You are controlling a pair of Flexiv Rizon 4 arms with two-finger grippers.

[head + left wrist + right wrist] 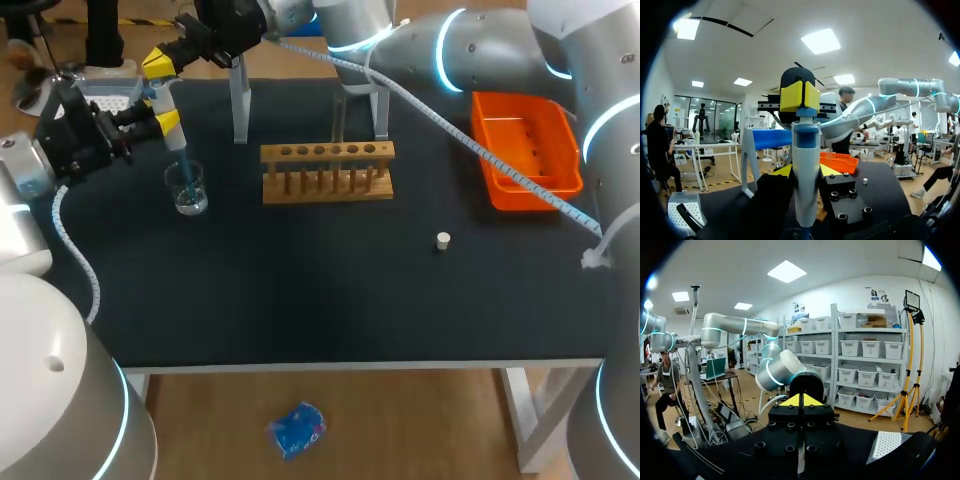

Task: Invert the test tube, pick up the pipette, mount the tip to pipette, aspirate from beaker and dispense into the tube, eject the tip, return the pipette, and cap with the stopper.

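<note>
My left gripper [165,122] is shut on the white and blue pipette [170,120] and holds it upright over the glass beaker [186,188]. The pipette's tip reaches down into the beaker. My right arm comes across the table, and its shut gripper [160,63] rests on the pipette's top. In the left wrist view the pipette [806,170] stands between my left gripper's [806,172] yellow tips, with the right gripper [800,96] capping it. The right gripper [800,400] shows its tips pressed together. A clear test tube [339,118] stands upright in the wooden rack [327,170]. The small white stopper [443,240] lies on the mat.
An orange tray [525,148] sits at the back right. The white tip box [110,90] is at the back left, behind my left gripper. Grey stand posts [240,100] rise behind the rack. The right arm's cable [480,150] hangs over the table's right half.
</note>
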